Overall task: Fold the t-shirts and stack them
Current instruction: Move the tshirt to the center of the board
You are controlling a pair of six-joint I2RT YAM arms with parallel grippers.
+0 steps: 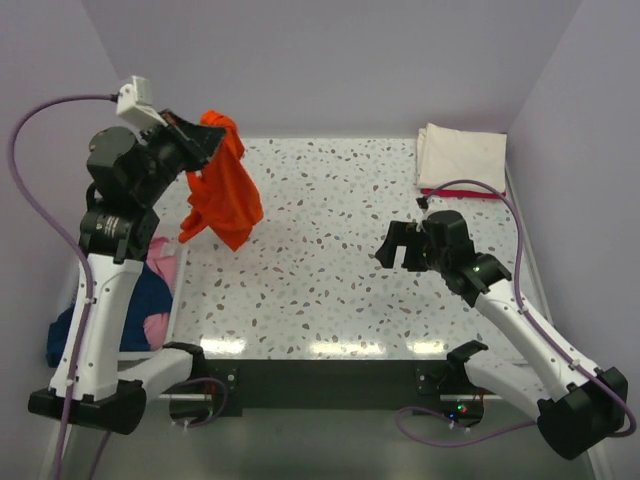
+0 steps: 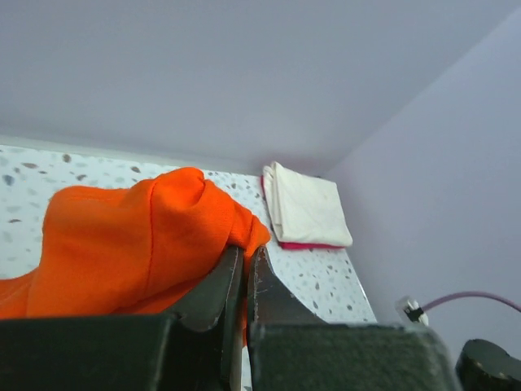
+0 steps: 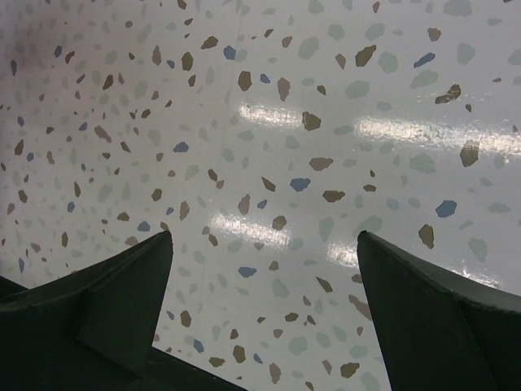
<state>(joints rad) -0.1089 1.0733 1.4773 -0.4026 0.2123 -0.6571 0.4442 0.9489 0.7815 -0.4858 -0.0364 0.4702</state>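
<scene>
Two tools are mine, and they stand very differently. My left tool (image 2: 247,259) is clamped on a fold of the orange t-shirt (image 1: 228,190). In the left wrist view its two dark fingers meet with almost no gap, and orange cloth is bunched over and behind their tips. That arm stands high over the far left part of the worktop (image 1: 330,280), so the shirt hangs from the tool in a crumpled drape, well apart from everything else. From above I cannot tell whether its lowest point touches the speckled surface.

My right tool (image 1: 398,247) has its fingers spread wide with nothing between them. It hovers low, right of centre. The right wrist view shows only bare speckled worktop and glare from the lights in the gap between the fingers.

Farther out, in the far right corner, a cream-white t-shirt (image 1: 460,155) lies folded flat on top of a red t-shirt (image 1: 462,192), which shows only as a thin strip along the near edge of the stack. Off the worktop's left edge, partly hidden behind my left arm, a navy blue t-shirt (image 1: 148,292) and a pink t-shirt (image 1: 164,254) lie heaped together.
</scene>
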